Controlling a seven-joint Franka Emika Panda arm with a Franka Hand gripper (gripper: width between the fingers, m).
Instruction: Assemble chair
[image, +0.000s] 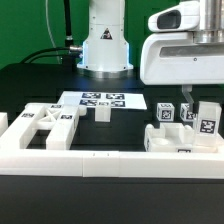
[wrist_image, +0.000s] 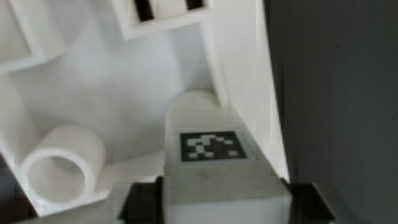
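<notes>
While the pincer (wrist_image: 222, 198) is clamped on a tagged leg (wrist_image: 215, 150), another white part (wrist_image: 80, 100) with a round hole sits just past it.

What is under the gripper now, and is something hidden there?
Under the gripper, the wrist view shows a white tagged chair part between the fingers, with a round white piece beside it. The part covers what it stands on, and the fingers press it.
</notes>
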